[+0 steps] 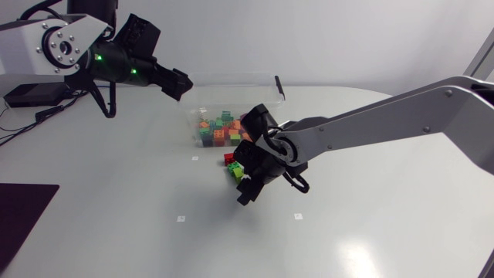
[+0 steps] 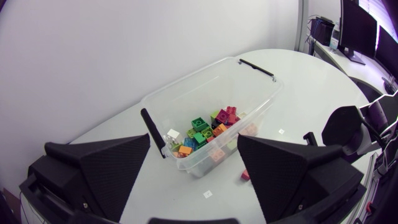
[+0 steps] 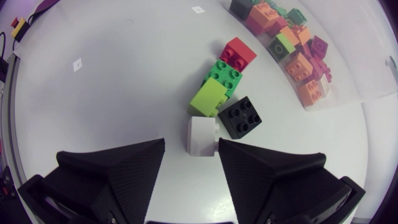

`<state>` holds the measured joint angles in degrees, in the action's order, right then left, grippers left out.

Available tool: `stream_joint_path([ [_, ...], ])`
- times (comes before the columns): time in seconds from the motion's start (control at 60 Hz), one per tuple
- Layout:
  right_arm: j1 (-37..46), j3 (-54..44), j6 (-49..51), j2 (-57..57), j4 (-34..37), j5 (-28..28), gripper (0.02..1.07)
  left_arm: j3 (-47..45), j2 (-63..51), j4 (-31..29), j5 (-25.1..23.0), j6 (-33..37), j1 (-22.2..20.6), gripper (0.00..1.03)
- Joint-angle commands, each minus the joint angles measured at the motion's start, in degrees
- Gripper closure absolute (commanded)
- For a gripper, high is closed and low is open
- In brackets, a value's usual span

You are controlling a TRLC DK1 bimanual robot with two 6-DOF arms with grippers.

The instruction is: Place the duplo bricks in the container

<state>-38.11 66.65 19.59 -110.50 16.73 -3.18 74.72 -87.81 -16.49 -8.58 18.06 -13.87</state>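
Many duplo bricks (image 1: 220,130) lie in the clear container (image 1: 193,116), centre of the head view; five loose bricks (image 3: 209,98) remain just below it, right gripper (image 3: 191,152) spread before the white brick (image 3: 202,135). Upper left, left gripper (image 1: 177,83) hangs spread, empty.

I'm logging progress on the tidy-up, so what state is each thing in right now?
Container: open, no lid on, partly filled.
Bricks inside: loose heap.
Red brick, green brick, lime brick, black brick: clustered on the table, outside the container.
White brick: on the table, just ahead of the right jaws, not gripped.
Left jaws: open, empty.
Right jaws: open, empty.
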Motion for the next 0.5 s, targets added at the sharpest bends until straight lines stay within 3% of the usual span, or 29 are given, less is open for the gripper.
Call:
stream_joint_path([
  [0.0, -0.56, 1.11, 0.27, -2.09, 1.37, -0.07, 0.45, -2.12, 2.56, -0.03, -0.56, 1.27, 0.51, 0.06],
  [0.433, -0.65, 12.01, -1.49, -9.21, 11.04, 0.46, 0.62, -4.58, 6.07, -3.20, -1.88, 3.73, 0.95, 0.06],
  [0.483, -0.83, 12.71, -1.67, -9.82, 11.39, 0.54, 0.71, -5.11, 6.42, -3.99, -2.41, 4.52, 1.21, 0.06],
])
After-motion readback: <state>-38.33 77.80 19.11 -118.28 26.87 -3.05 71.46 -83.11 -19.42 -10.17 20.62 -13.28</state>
